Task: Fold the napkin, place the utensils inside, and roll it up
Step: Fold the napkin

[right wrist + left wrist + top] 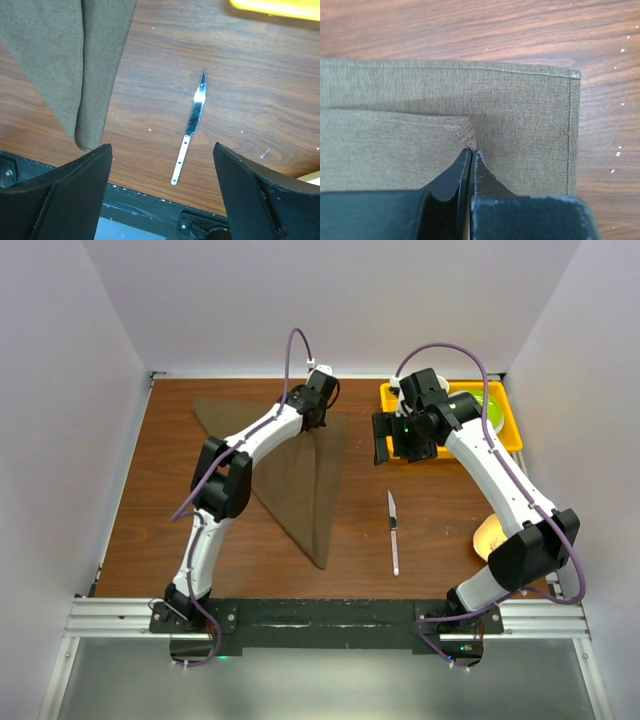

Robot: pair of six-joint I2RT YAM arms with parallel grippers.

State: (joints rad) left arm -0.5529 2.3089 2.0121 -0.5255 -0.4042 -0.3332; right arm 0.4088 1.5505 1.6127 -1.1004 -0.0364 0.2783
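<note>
We see a brown wood-grain table (150, 530) carrying a dark brown napkin (300, 480) folded into a triangle, its tip toward the near edge. Right of it, well apart, lies a silver knife (394, 532) — blade pointing away. A yellow tray (508, 440) sits in the far right corner — and a pale round object (486, 537), partly hidden, near the right side.

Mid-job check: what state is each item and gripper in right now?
napkin: folded into a triangle, flat on the table.
knife: lying bare on the table, apart from the napkin.
left gripper: jaws shut on the napkin's corner.
right gripper: jaws open, empty, above the knife.
</note>
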